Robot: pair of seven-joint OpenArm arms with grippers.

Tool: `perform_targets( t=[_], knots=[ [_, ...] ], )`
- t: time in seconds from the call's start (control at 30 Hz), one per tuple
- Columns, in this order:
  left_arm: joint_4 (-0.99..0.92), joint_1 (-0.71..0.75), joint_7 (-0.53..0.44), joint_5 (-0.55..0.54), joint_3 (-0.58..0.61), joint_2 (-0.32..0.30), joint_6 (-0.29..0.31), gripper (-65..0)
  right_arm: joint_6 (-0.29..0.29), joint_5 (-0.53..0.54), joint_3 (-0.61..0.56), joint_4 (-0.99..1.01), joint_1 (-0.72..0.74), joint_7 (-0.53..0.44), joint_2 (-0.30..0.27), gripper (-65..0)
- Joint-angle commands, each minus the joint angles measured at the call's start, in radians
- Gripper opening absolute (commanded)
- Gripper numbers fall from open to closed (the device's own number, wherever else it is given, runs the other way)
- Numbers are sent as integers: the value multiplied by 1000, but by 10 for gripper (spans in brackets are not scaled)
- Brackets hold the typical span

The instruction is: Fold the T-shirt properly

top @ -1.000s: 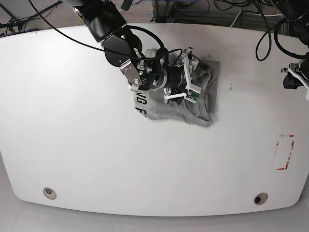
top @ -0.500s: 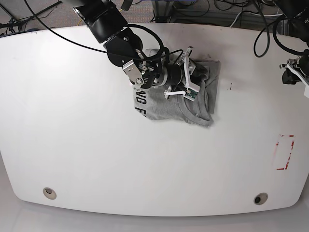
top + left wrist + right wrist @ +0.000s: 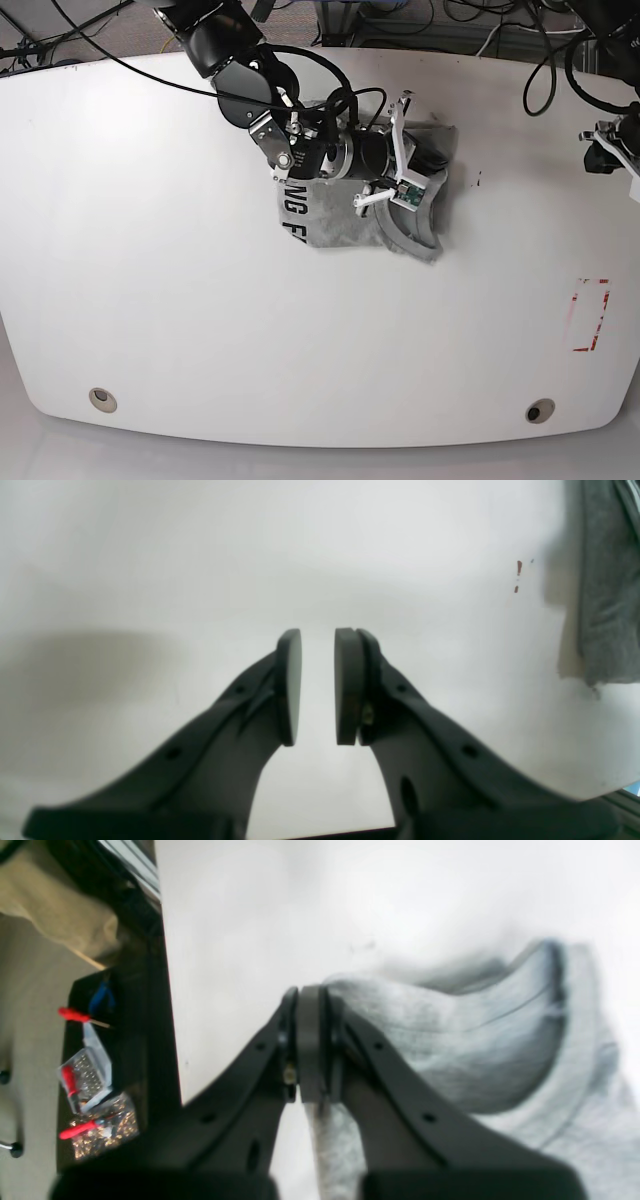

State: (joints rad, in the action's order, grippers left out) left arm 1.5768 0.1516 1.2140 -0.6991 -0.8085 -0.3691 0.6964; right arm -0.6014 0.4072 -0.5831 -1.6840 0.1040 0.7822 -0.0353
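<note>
The heather-grey T-shirt (image 3: 345,215) lies folded at the table's back middle, black letters showing at its left edge. My right gripper (image 3: 428,165) is over its right part, shut on a raised fold of the grey fabric. In the right wrist view the gripper (image 3: 310,1010) pinches the shirt (image 3: 450,1040), which bulges up to the right. My left gripper (image 3: 598,152) hovers at the table's right edge, far from the shirt. In the left wrist view it (image 3: 318,685) is empty with a narrow gap between the jaws, and the shirt's edge (image 3: 605,605) shows at far right.
A red rectangle outline (image 3: 590,315) is marked on the table (image 3: 200,330) at right. Two round holes (image 3: 103,400) (image 3: 540,411) sit near the front edge. Cables hang behind the table. Boxes of small parts (image 3: 85,1080) lie past the table's edge.
My right gripper has shut on the shirt's fold and moved slightly up, lifting the fold with it, so the shirt's right side has changed shape. The left arm has barely moved.
</note>
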Motion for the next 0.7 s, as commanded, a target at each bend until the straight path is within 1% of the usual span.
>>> perform_targets(
  t=[0.0, 0.13, 0.23, 0.3, 0.37, 0.53, 0.63, 0.67],
  knots=[
    [17, -5, -15, -12, -4, -6, 2, -547, -9, 22, 2, -35, 18, 15, 35, -650],
    [21, -4, -15, -12, -2, -1, 2, -547, -10, 100, 1, -29, 24, 18, 67, -650],
    [23, 16, -13, -12, -2, -1, 2, -547, -10, 134, -1, -26, 24, 18, 104, -650],
    [23, 21, -13, -12, -2, 0, 2, -547, -10, 129, -5, -17, 24, 18, 122, -650],
    [21, 24, -13, -12, -2, 0, 2, -547, -10, 129, -41, 25, 30, 18, 140, -650],
    [23, 23, -13, -12, -2, 0, 2, -547, -2, 129, -133, 177, 95, 10, 151, -650],
    [24, 19, -13, -17, -1, 0, 2, -547, -1, 129, -171, 261, 109, -46, 160, -642],
    [24, 16, -13, -17, -1, 0, 2, -547, -1, 129, -179, 293, 110, -65, 162, -617]
  ],
)
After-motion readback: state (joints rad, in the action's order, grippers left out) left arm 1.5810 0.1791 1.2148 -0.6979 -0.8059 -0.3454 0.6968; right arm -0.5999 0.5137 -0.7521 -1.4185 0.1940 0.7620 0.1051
